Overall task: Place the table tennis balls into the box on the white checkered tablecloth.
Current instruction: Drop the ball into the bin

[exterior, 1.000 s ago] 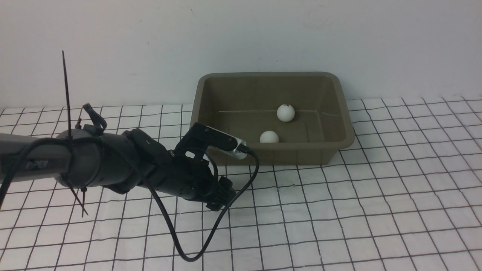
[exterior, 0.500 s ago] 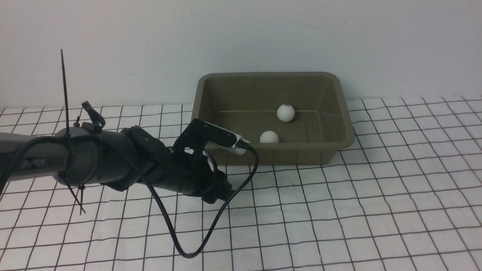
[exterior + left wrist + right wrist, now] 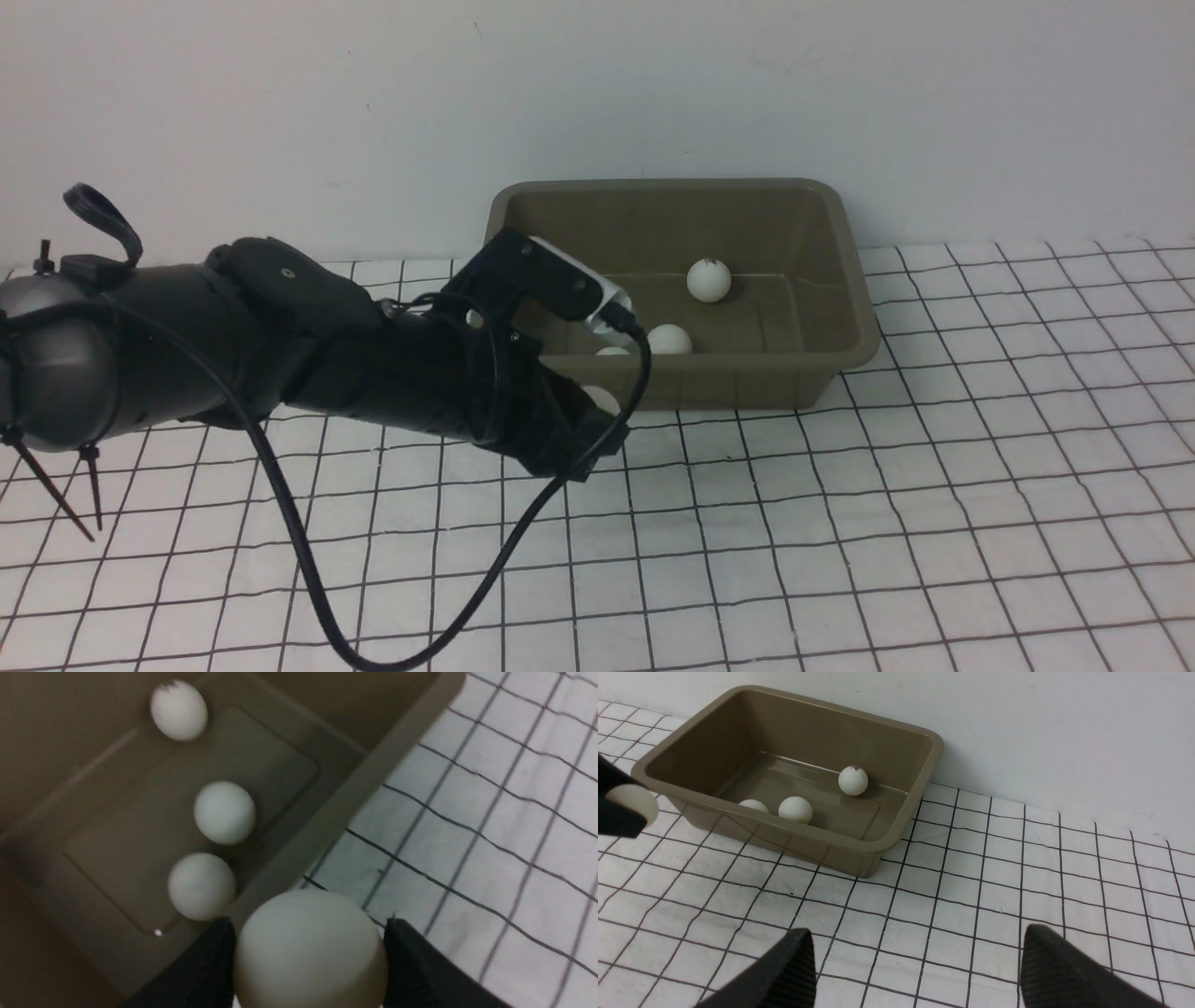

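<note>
I'm holding the last ball pinched in the left claw — seemingly hanging just outside the box, where three others are lying. Next I'm needing forward travel over the rim, then release.

Lab-style test bench; bare white wall; checkered tablecloth; robot arm

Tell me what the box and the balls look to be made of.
Box: likely moulded plastic, olive-grey, with a faint sheen on its floor and rounded corners. Table tennis balls: probably plastic or celluloid, matte white, smooth, no glare.
</note>
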